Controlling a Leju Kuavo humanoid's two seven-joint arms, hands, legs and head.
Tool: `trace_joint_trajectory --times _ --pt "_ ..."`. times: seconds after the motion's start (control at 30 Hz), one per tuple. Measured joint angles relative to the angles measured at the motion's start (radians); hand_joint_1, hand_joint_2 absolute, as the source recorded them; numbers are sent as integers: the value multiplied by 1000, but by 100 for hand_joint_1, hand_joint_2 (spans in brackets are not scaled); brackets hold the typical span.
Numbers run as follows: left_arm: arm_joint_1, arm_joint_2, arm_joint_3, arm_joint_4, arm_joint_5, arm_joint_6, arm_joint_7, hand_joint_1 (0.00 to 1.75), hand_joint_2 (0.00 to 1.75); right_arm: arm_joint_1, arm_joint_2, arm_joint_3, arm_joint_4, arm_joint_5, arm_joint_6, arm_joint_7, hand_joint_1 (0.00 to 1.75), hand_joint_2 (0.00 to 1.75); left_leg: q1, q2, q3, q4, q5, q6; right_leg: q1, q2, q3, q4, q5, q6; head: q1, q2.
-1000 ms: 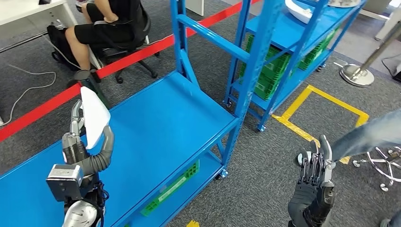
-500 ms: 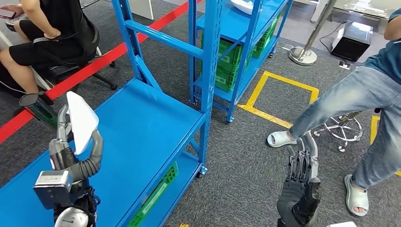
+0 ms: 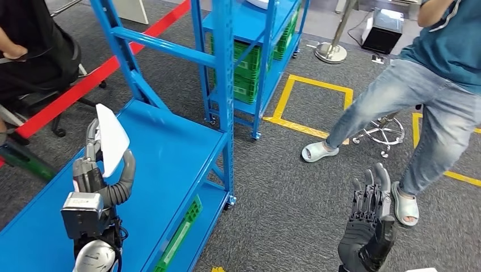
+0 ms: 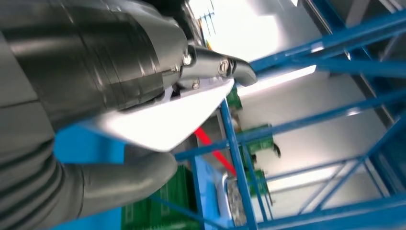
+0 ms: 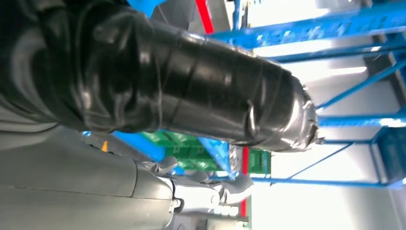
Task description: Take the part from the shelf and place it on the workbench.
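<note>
The left hand point(image 3: 96, 170) gripped a flat white plastic part point(image 3: 112, 139) upright above the blue metal shelf point(image 3: 170, 153) — the right hand point(image 3: 371, 209) hung empty, fingers apart, over grey carpet point(image 3: 283, 192).

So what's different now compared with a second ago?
The whole view has swung, so the robot is turning: the blue shelf and a person's legs slid across the picture, not by themselves. The left hand still holds the white part upright. The right hand stays empty, fingers straight.
</note>
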State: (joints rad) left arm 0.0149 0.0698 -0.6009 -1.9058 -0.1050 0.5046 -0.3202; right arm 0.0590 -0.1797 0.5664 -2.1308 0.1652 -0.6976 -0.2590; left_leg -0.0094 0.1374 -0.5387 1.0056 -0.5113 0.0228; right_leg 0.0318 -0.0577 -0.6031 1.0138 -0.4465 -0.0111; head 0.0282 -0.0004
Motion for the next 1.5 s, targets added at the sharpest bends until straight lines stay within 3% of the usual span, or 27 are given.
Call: trace_joint_trajectory --times 0.03,0.1,0.17,0.23,0.27,0.33,0.37,0.43,0.47,0.53,0.6,0.67,0.73,0.77,0.83,0.87,0.93,0.97,1.03,1.1,1.17,1.23,1.27,1.3,1.4,1.43,1.5 --pt "-2 0 0 0 -1 -2 2 175 175 1 0 0 1 -2 0 0 0 0 1 -5 0 1 -4 -4 -3 13 4 -10 6 -2 0 0" --pt "-6 0 -1 -2 -4 -4 3 175 175 -3 0 1 2 -4 0 1 0 0 6 -60 -18 43 -33 -13 -14 39 17 -32 18 -6 -5 0" --pt "-7 1 -2 -1 -4 -5 4 175 175 -7 0 2 5 -5 -1 1 0 0 16 -121 -76 158 -85 -21 -21 64 21 -39 24 -9 -18 0" --pt "-4 2 -2 0 -4 -5 5 175 175 -6 1 2 10 -6 -1 1 0 0 25 -134 -136 264 -113 -31 -24 93 20 -38 24 -8 -30 0" --pt "-3 2 -2 0 -4 -5 5 175 175 -5 1 2 13 -6 -1 1 0 0 30 -136 -148 274 -103 -35 -26 109 19 -35 22 -6 -34 0" --pt "-3 3 -3 1 -4 -5 5 175 175 -5 1 3 16 -6 -1 1 0 0 40 -143 -116 190 -40 -44 -34 142 16 -21 16 4 -38 0" --pt "-4 3 -3 1 -4 -5 5 175 175 -5 1 3 16 -6 -1 1 0 0 46 -166 -86 125 -14 -50 -38 158 11 -9 11 13 -43 0" --pt "-6 4 -3 2 -3 -7 4 175 175 -7 1 3 18 -7 -1 2 0 0 51 -202 -42 44 8 -50 -44 187 -5 14 3 32 -51 0" --pt "-6 5 -4 2 -1 -10 2 175 175 -8 1 3 18 -8 -1 3 0 0 50 -211 -35 35 3 -47 -47 199 -14 20 3 41 -54 0" --pt "-7 5 -4 1 5 -18 -3 175 175 -8 0 3 18 -10 -1 5 0 0 44 -187 -36 34 7 -32 -54 208 -30 22 7 55 -53 0" --pt "-8 5 -5 -1 12 -24 -8 175 175 -9 0 3 19 -12 -2 6 0 0 42 -163 -33 29 11 -19 -52 161 -58 64 -14 62 -45 0" --pt "-7 5 -4 -2 20 -28 -15 175 175 -12 0 3 19 -12 -2 7 0 0 36 -139 -31 26 10 -10 -48 96 -111 176 -64 63 -30 0" --pt "-5 5 -5 -2 28 -31 -21 175 175 -13 0 4 21 -13 -2 7 0 0 29 -111 -29 26 6 -2 -49 74 -162 281 -95 62 -20 0" --pt "-3 5 -5 -2 31 -33 -23 175 175 -13 0 4 21 -13 -2 8 0 0 26 -97 -27 26 4 0 -48 69 -166 290 -89 60 -16 0" --pt "-2 5 -5 -3 33 -35 -25 175 175 -13 -1 4 21 -13 -2 9 0 0 22 -70 -21 26 -2 0 -42 53 -120 199 -36 49 -10 0" --pt "-3 5 -4 -4 34 -36 -27 175 175 -14 -1 4 21 -13 -2 9 0 0 21 -58 -17 25 -6 -1 -34 25 -85 132 -16 42 -8 0" --pt "-2 5 -4 -6 38 -37 -31 175 175 -16 -1 4 21 -13 -2 9 0 0 16 -36 -12 24 -11 -7 -17 -18 -34 43 2 28 -6 0" --pt "-2 5 -5 -6 40 -38 -33 175 175 -17 -1 3 21 -13 -2 9 0 0 14 -24 -10 22 -13 -11 -11 -26 -27 30 -1 23 -7 0" --pt "-2 5 -4 -7 42 -39 -35 175 175 -17 -2 3 20 -13 -2 9 0 0 14 -2 -8 18 -17 -19 -12 3 -22 19 5 15 -9 0" --pt "-3 5 -5 -10 43 -39 -38 175 175 -17 -1 3 19 -12 -2 9 0 0 19 -40 -20 48 -39 -28 -19 31 -12 1 13 5 -14 0" --pt "-2 5 -5 -12 44 -39 -39 175 175 -19 -1 3 19 -12 -2 9 0 0 23 -109 -72 155 -87 -34 -24 57 -5 -8 17 -1 -26 0" --pt "3 6 -4 -13 45 -38 -39 175 175 -19 -1 3 19 -13 -2 9 0 0 24 -132 -141 270 -117 -37 -24 87 -5 -7 17 -3 -39 0" --pt "6 6 -4 -13 45 -38 -39 175 175 -18 -1 3 20 -13 -2 9 0 0 24 -134 -156 285 -108 -38 -25 102 -4 -7 17 -3 -45 0" --pt "7 6 -4 -13 45 -38 -39 175 175 -18 -1 3 20 -13 -2 9 0 0 25 -136 -154 264 -83 -38 -25 115 -4 -6 17 -2 -49 0" --pt "7 6 -5 -13 46 -40 -42 175 175 -18 -1 3 20 -13 -2 10 0 0 31 -160 -76 83 5 -36 -27 146 -5 4 12 8 -63 0" --pt "6 6 -6 -13 46 -40 -43 175 175 -17 -1 3 20 -12 -2 10 0 0 32 -168 -54 43 15 -33 -26 154 -8 8 10 13 -66 0" --pt "6 5 -8 -14 46 -40 -47 175 175 -15 -1 3 20 -9 -2 11 0 0 28 -169 -40 24 16 -22 -26 164 -13 9 11 25 -66 0"
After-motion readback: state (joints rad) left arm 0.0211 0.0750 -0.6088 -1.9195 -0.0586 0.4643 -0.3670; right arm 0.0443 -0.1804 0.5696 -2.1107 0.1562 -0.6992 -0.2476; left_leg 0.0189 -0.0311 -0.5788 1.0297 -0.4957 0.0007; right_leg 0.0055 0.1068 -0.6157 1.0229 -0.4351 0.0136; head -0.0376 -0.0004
